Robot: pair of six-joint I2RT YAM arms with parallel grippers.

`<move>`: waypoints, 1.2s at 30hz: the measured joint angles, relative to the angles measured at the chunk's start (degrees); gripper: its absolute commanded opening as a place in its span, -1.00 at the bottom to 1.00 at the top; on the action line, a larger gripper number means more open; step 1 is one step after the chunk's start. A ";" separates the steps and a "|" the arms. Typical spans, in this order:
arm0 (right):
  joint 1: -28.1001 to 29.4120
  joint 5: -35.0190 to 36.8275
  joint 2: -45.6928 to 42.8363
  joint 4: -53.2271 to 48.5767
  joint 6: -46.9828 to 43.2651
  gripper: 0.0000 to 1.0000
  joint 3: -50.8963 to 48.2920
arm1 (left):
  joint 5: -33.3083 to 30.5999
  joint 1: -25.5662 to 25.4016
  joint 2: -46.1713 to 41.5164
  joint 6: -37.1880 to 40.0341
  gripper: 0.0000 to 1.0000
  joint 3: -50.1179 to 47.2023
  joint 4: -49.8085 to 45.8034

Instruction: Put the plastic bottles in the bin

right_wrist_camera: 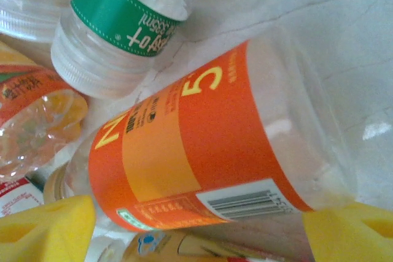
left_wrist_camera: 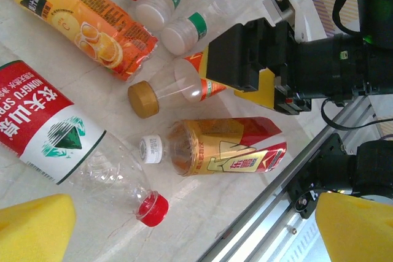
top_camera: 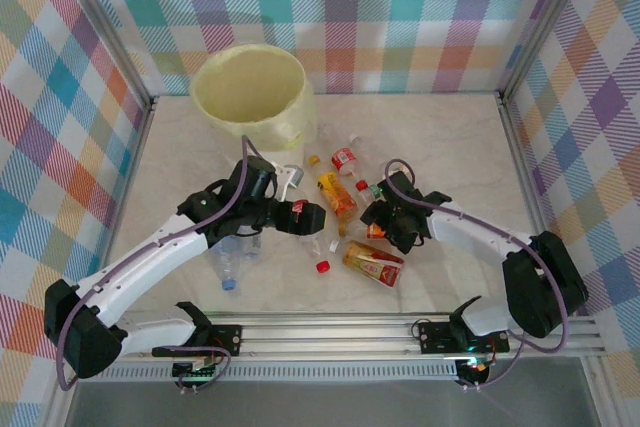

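1. At the left pincer (left_wrist_camera: pixel 193 228): spread to full width, gripping nothing.
2. Just ahead of its pads (left_wrist_camera: pixel 34 228), flat on the table (left_wrist_camera: pixel 202 210): a red-labelled bottle (left_wrist_camera: pixel 49 127) and an amber bottle (left_wrist_camera: pixel 227 148).
3. At the right pincer (right_wrist_camera: pixel 196 231): one pad on either side of an orange-labelled bottle (right_wrist_camera: pixel 184 133); squeezing or merely flanking, cannot tell.
4. Beyond the left pincer, well apart from the right: the bin (top_camera: pixel 265 132), upright.

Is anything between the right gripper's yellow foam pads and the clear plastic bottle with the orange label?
Nothing visible does. The clear orange-labelled bottle lies right between the two yellow pads of the right gripper. A clear green-labelled bottle lies close beside it, outside the pads.
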 measured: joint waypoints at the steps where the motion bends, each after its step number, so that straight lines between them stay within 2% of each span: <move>1: -0.20 0.24 0.31 0.33 0.07 0.74 0.00 | -0.02 -0.11 0.00 -0.02 1.00 0.00 0.00; 13: -3.08 1.88 2.34 4.35 1.16 0.66 0.00 | -0.42 -1.38 0.13 -1.09 1.00 -0.04 0.31; 26: -9.62 3.89 2.67 3.67 -0.17 0.65 -0.50 | -1.25 -3.78 2.78 -1.36 1.00 -0.04 1.38; 31: -12.52 4.31 2.67 3.32 -1.95 0.46 -0.57 | -1.55 -4.81 3.82 -1.51 1.00 -0.04 1.49; 36: -12.15 3.74 2.64 3.80 -3.43 0.55 -0.74 | -1.90 -5.64 4.92 -1.53 1.00 -0.04 1.73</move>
